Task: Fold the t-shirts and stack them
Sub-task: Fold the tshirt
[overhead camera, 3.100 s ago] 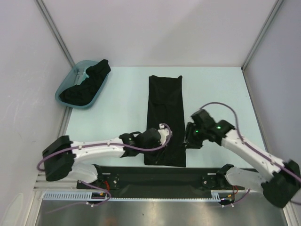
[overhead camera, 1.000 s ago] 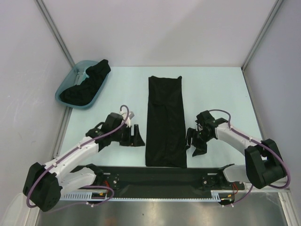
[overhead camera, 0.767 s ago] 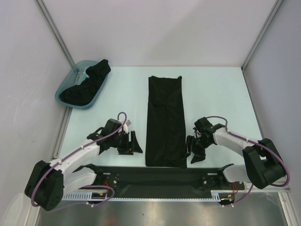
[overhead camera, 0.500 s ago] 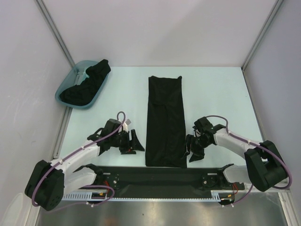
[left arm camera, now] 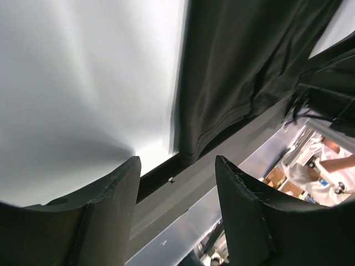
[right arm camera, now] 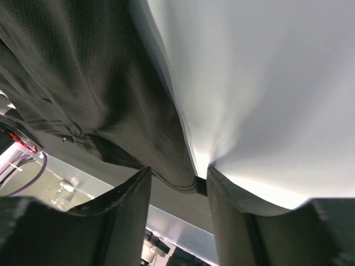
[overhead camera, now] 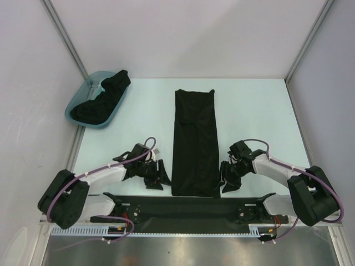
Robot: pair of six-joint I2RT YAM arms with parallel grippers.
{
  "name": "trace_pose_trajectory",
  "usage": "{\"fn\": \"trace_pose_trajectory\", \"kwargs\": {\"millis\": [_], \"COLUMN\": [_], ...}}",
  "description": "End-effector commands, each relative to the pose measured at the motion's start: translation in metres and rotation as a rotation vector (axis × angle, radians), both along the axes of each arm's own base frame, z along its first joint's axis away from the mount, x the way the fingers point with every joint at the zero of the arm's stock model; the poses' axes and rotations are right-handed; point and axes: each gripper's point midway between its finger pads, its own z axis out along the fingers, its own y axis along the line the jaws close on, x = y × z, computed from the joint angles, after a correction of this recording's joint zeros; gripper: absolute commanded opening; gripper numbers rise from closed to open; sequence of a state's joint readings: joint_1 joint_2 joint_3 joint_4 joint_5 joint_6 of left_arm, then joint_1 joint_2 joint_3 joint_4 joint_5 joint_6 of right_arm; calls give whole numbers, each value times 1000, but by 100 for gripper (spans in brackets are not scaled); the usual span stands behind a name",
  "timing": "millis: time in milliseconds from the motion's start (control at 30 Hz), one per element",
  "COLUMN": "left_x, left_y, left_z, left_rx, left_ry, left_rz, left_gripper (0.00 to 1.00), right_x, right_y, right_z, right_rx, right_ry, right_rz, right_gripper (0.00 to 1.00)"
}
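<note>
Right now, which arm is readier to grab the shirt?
Right, probably. The right gripper has a corner of the shirt between its fingers; the left gripper only has one at its tips.

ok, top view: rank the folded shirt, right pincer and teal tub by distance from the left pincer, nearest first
1. Folded shirt, just right of the left pincer.
2. Right pincer, across the shirt's near end.
3. Teal tub, far-left corner.

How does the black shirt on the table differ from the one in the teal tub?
The laid-out black cloth shirt is a flat narrow strip on the table; the bundled black cloth shirt is a crumpled heap in the teal plastic tub. The first lies mid-table, the second at the far left. Both are plain black.
</note>
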State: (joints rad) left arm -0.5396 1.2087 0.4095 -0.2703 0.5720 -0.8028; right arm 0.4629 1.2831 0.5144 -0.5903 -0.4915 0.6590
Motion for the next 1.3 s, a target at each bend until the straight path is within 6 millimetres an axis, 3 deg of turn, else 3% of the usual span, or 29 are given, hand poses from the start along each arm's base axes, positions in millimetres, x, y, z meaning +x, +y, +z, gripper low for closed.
{"fn": "trace_pose_trajectory", "kwargs": {"millis": [0,200,500,800,1267], "left_x": [-8,-15,-25,-25,-21], "left_y": [-14,-19,-21,-20,-21], "left_z": [1,-8,-24,-27,-31], "left_rx": [-8,9,10,14,31], "left_ry": [39,78,139,136,132], "left_rz": [-66,-93,-114,-105,-94], "left_gripper": [61,49,46,46,41], "right_x": [0,-1,-8,-19,-16], "right_y": [4,6,4,-10,-23], "right_z": [-4,-7,-16,-17,-24], "right_rx": [20,29,20,-29,-60], "right_ry": [0,7,13,14,-47], "right_rz": [-7,-16,-23,-31,-49], "right_gripper": [48,41,39,39,42]}}
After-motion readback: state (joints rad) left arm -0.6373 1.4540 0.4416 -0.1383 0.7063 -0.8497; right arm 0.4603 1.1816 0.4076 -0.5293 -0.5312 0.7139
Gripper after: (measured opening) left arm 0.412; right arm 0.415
